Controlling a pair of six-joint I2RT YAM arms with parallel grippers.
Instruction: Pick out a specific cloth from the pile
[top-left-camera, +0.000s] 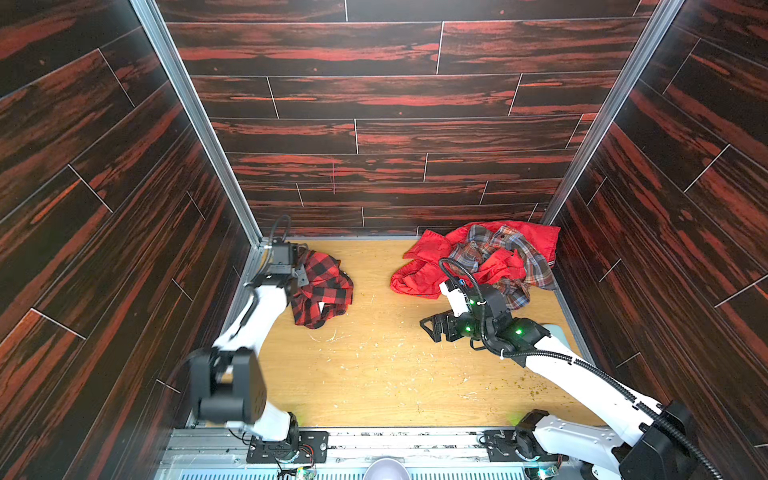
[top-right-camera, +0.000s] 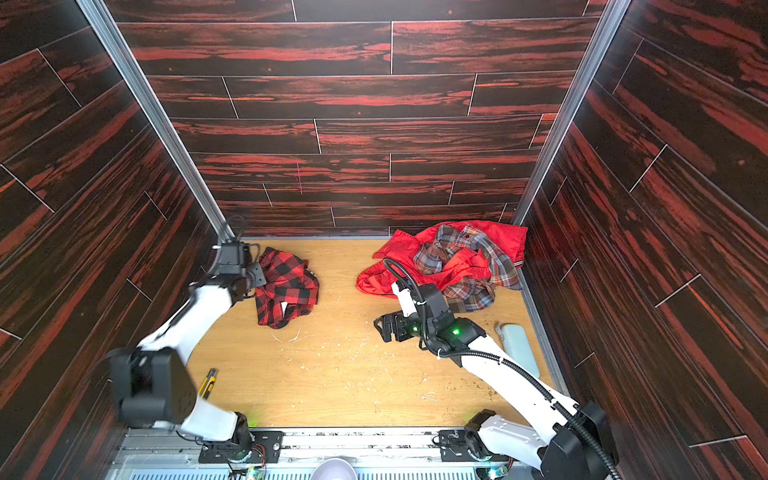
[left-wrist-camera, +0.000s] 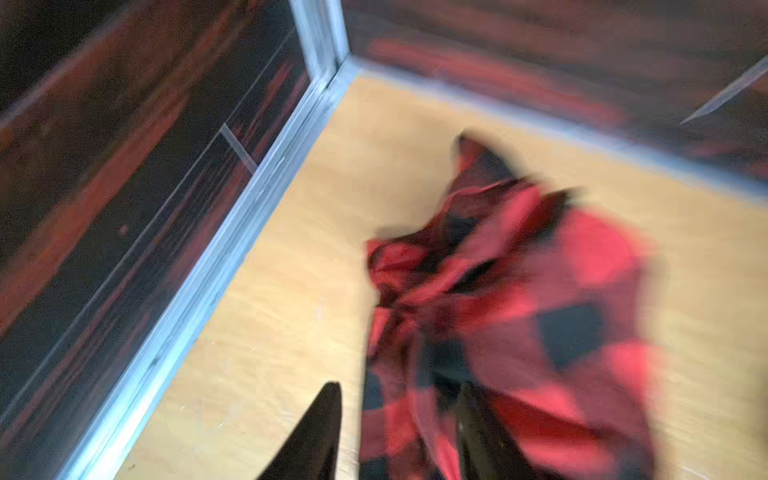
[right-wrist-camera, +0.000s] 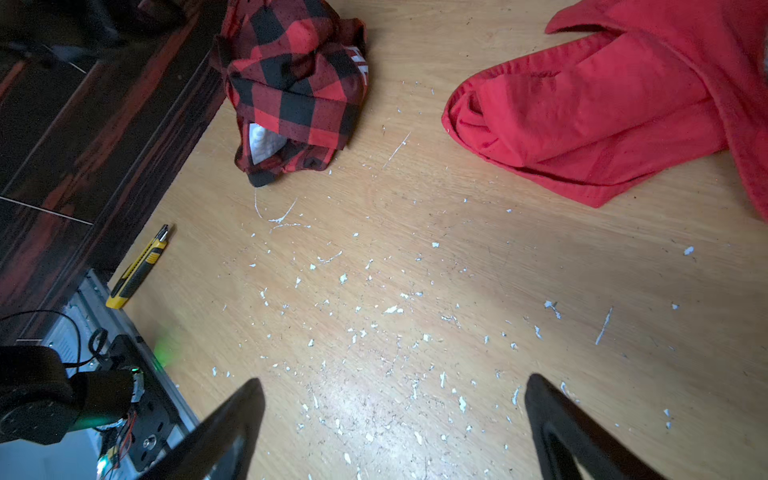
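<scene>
The cloth (top-left-camera: 322, 286) (top-right-camera: 286, 286), a red-and-black buffalo-check shirt, lies crumpled on the wooden floor at the far left, apart from the pile. A white label shows in its folds (right-wrist-camera: 264, 143). My left gripper (top-left-camera: 301, 276) (left-wrist-camera: 399, 386) hovers at the cloth's left edge with its jaws apart; blurred fabric (left-wrist-camera: 519, 311) lies between and beyond the fingers. The pile sits at the far right: a plain red garment (top-left-camera: 424, 266) (right-wrist-camera: 602, 112) with a grey-blue-red plaid shirt (top-left-camera: 498, 253) on top. My right gripper (top-left-camera: 428, 328) (right-wrist-camera: 395, 378) stands wide open and empty over bare floor, in front of the pile.
A yellow utility knife (top-right-camera: 208, 384) (right-wrist-camera: 137, 270) lies by the left wall. A pale blue object (top-right-camera: 517, 345) rests near the right wall behind my right arm. White flecks litter the floor (right-wrist-camera: 374, 311). Dark red wood-pattern walls enclose three sides.
</scene>
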